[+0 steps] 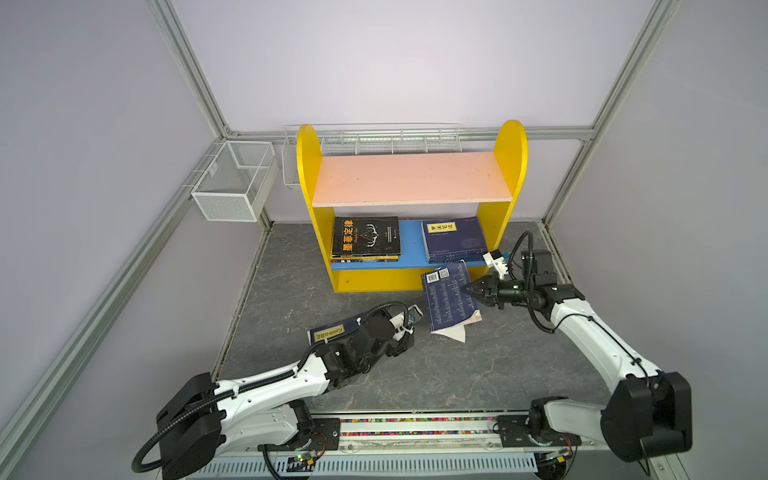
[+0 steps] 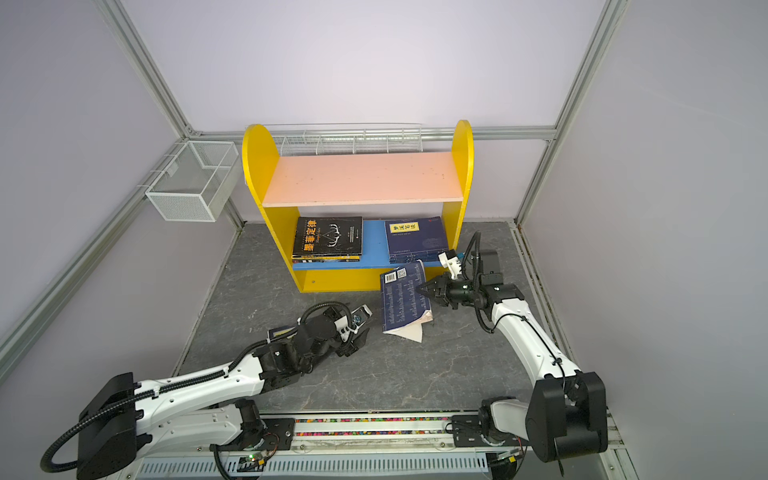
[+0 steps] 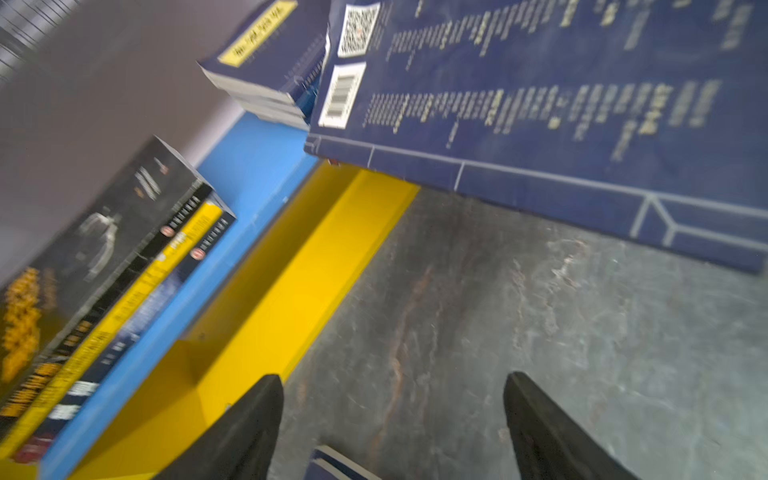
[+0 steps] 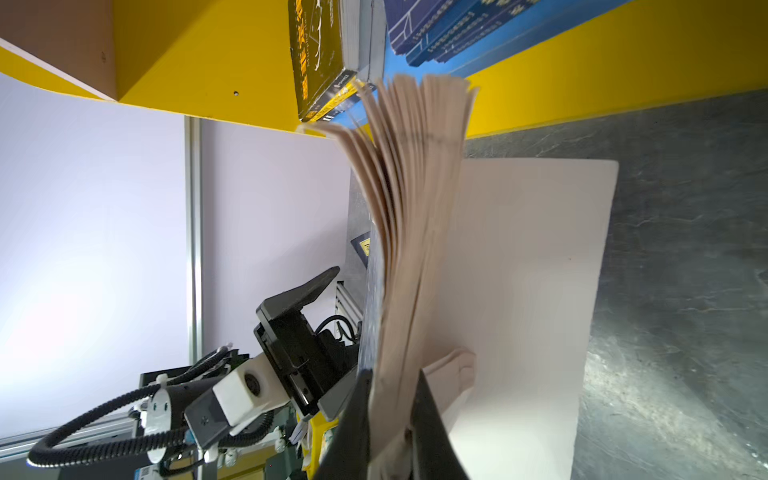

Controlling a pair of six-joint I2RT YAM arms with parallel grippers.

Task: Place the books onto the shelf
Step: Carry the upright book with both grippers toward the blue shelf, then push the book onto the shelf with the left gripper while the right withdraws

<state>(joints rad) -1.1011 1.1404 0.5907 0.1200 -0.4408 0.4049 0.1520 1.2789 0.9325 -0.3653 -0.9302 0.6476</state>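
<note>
In both top views my right gripper (image 1: 466,289) is closed on the edge of a navy book (image 1: 446,297). The book is held tilted just in front of the shelf (image 1: 308,174), back cover up, showing a barcode, a code square and columns of pale print. My right wrist view adds what those miss: the jaws pinch a sheaf of tan pages (image 4: 415,199) that fan out beyond them, while a stiff white sheet (image 4: 523,270) hangs outside the grip. Whether the book's top corner touches the blue lower board (image 1: 409,243) I cannot tell.

From above, my left gripper (image 3: 395,415) is mostly hidden under its own wrist. Only my left wrist view shows its two black, wedge-shaped fingers (image 3: 249,428) standing wide apart with nothing between them, over the grey, veined, stone-like tabletop (image 1: 415,374). A second navy book (image 1: 330,332) with a yellow label lies flat on the table, partly beneath that arm.

Two flat stacks lie well apart on the blue board: one topped by a glossy black book (image 1: 365,237) with orange characters, the other of navy books (image 1: 453,241). The left wrist view shows the black stack's spines: black, yellow, then navy. The pink upper board (image 1: 411,178) is matte and sits between rounded yellow side panels
</note>
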